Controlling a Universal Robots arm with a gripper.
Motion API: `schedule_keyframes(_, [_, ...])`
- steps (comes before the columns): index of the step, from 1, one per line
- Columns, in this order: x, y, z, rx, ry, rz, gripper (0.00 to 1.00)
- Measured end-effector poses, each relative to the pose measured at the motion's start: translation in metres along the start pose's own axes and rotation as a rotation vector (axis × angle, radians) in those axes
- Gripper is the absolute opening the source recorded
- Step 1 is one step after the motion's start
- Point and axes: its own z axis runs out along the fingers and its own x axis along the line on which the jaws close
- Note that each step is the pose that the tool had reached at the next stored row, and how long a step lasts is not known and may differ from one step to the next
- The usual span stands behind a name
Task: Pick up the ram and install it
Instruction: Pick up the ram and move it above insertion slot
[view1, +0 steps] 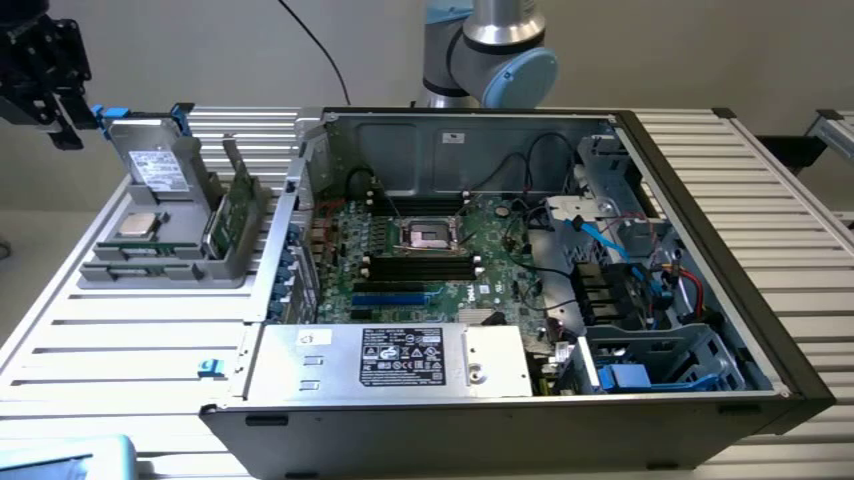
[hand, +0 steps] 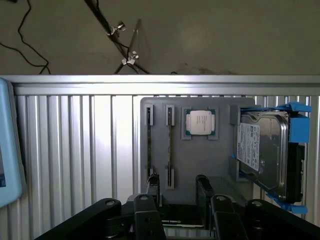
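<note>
The ram (view1: 235, 213) is a thin green stick standing on edge in a grey parts tray (view1: 107, 272), at the exterior view's left of the open computer case. In the wrist view the ram (hand: 169, 145) shows edge-on as a narrow dark line in the tray's (hand: 220, 165) slot. My gripper (view1: 56, 120) hangs high above the tray's near side. In the wrist view, the gripper (hand: 178, 192) is open, its black fingertips (hand: 153, 186) apart with nothing between them. The motherboard's black memory slots (view1: 420, 265) lie inside the case.
The tray also holds a silver processor (hand: 200, 122) and a hard drive in a blue bracket (hand: 265, 155). The case (view1: 694, 200) has tall metal walls, a power supply (view1: 400, 358) at the front, and cables and a drive cage at the exterior view's right. A pale blue object (hand: 7, 150) lies beside the tray.
</note>
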Motion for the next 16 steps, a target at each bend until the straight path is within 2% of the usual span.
schedule_keyframes(11, [0.0003, -0.0007, 0.0009, -0.0007, 0.0002, 0.0, 0.43])
schedule_keyframes(16, [0.0003, -0.0008, 0.0048, -0.0006, 0.0002, 0.0, 0.43])
